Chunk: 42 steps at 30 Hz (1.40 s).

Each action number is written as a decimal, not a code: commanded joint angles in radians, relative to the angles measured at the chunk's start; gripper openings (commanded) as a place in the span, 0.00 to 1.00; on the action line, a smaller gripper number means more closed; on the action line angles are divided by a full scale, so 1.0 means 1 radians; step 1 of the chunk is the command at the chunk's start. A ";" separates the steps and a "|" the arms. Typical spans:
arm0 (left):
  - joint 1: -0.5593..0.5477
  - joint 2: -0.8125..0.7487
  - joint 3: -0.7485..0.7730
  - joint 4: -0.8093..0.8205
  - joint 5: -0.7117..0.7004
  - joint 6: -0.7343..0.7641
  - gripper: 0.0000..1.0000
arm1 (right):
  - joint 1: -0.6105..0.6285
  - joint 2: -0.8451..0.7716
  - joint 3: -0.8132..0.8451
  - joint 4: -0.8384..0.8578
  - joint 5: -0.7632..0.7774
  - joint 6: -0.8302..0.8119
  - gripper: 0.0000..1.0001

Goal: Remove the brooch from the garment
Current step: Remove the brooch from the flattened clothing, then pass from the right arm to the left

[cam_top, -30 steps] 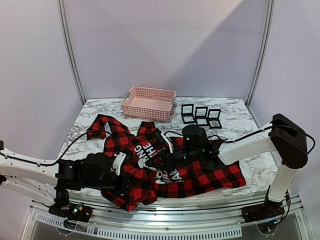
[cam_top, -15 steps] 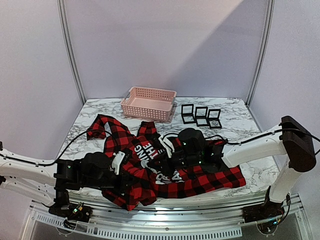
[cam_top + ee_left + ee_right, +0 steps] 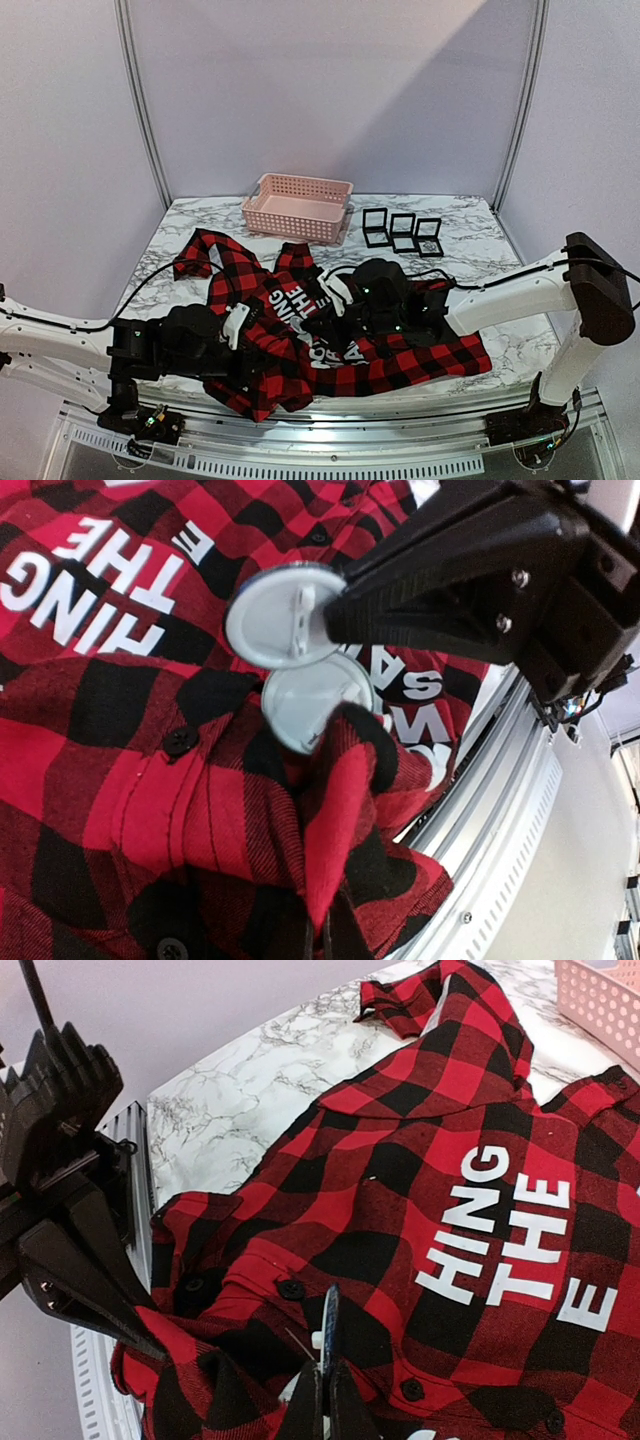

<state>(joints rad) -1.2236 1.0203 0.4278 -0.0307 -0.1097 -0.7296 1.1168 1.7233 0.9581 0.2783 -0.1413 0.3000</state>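
The large red-and-black plaid flannel shirt (image 3: pixel 425 362) with white lettering is spread, crumpled, across the white marbled table (image 3: pixel 505 325) near its front edge. A raised fold of it is pinched by the closed left gripper (image 3: pixel 320 935). The round silvery brooch (image 3: pixel 272 618) is clamped at its rim by the right gripper (image 3: pixel 338 615), beside the lettering.

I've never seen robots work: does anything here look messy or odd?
The plaid shirt lies crumpled, not flat; the left gripper pinches up a fold, and the right gripper holds a round white brooch by its edge.
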 commanded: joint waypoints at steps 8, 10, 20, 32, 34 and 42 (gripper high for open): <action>-0.009 -0.054 -0.003 -0.068 -0.023 -0.024 0.00 | -0.006 -0.107 -0.053 -0.001 0.125 0.040 0.00; -0.007 -0.069 -0.006 -0.074 -0.029 -0.032 0.05 | -0.013 -0.130 -0.066 0.007 0.133 0.059 0.00; 0.074 -0.201 0.141 -0.333 -0.081 0.021 0.99 | -0.138 -0.275 -0.175 0.070 0.012 0.161 0.00; 0.487 0.078 0.510 -0.468 0.376 0.455 0.95 | -0.394 -0.362 -0.158 0.005 -0.484 0.172 0.00; 0.486 0.140 0.587 -0.457 0.408 0.515 0.91 | -0.404 -0.362 -0.140 0.008 -0.561 0.176 0.00; 0.487 0.255 0.676 -0.277 0.714 0.614 0.93 | -0.403 -0.327 -0.055 -0.026 -0.656 0.212 0.00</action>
<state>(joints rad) -0.7437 1.2507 1.0973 -0.4072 0.3805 -0.2031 0.7132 1.3815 0.8532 0.2897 -0.7166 0.4896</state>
